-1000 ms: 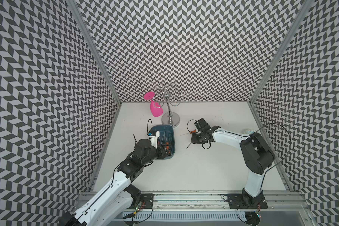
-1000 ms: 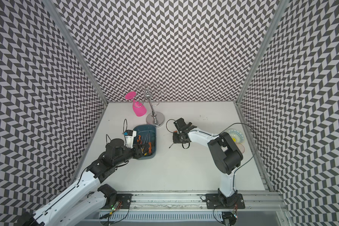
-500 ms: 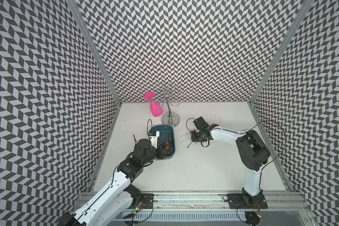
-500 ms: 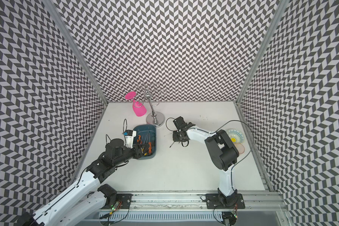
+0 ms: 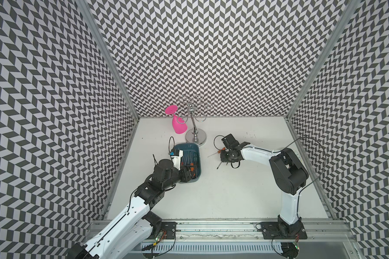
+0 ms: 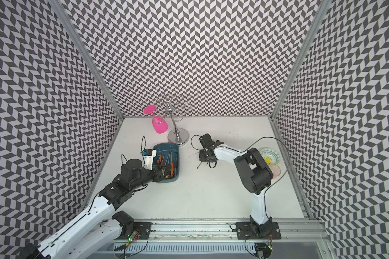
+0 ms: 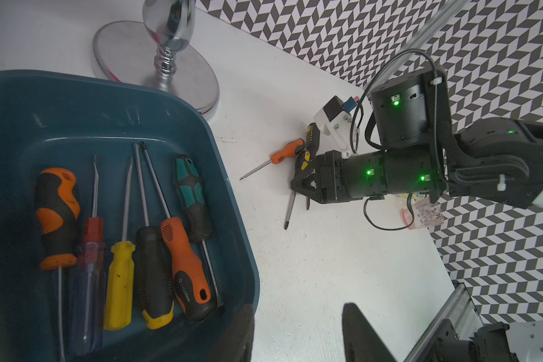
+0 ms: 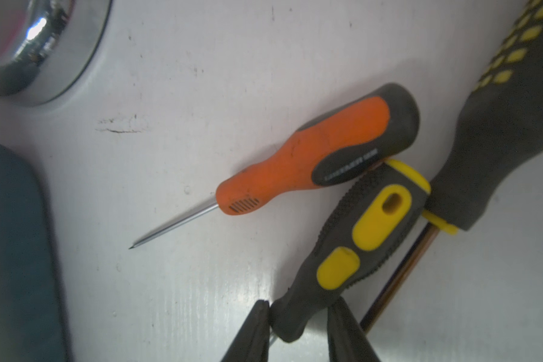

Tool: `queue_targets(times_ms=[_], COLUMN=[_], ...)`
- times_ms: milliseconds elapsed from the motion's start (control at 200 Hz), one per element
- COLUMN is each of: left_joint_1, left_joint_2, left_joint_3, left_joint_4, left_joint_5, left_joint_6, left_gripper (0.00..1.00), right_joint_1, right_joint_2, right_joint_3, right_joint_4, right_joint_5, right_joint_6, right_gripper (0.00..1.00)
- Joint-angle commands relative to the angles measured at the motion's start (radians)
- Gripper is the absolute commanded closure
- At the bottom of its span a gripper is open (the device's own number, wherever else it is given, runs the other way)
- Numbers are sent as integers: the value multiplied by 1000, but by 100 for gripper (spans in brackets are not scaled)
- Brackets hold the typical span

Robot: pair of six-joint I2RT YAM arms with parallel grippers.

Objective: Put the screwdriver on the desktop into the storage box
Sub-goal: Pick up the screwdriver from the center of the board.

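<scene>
Black-yellow rubber-handled screwdriver (image 8: 358,238) on white desktop (image 8: 170,94), between right gripper's open fingers; left gripper (image 7: 297,308) parted, empty, beside teal plastic storage box (image 7: 107,109).

The left arm (image 5: 130,213) is stretching from the near left of the scene toward the far right, its white link leading up to black elbow and wrist joints. The left gripper (image 7: 298,337) is pointing away from its base, its two dark fingers standing apart with nothing between them. The right arm (image 5: 289,201) is standing upright at the near right, bending sharply at its black elbow and reaching left toward the middle. The right gripper (image 8: 300,308) is pointing downward, its fingers (image 8: 254,332) still apart around the narrow end of a black-and-yellow screwdriver (image 8: 361,238).
</scene>
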Motion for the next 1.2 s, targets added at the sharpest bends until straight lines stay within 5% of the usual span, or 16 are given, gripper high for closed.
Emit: queue_targets(times_ms=[0,726,1196], left_joint_1=[-4,-4,-4], left_joint_2=[-11,-2,7], left_joint_3=[-10,-12,-13], left_joint_4=[26,23,26], left_joint_5=[3,-6,-6], left_joint_6=[-3,-6,-6], left_gripper=[51,51,51], right_joint_1=[-8,-25,-25], right_joint_2=[19,73,-12], right_joint_3=[-7,25,-142], right_joint_4=[3,16,86], right_joint_5=[58,68,54], right_joint_6=[21,45,51], right_gripper=[67,61,71])
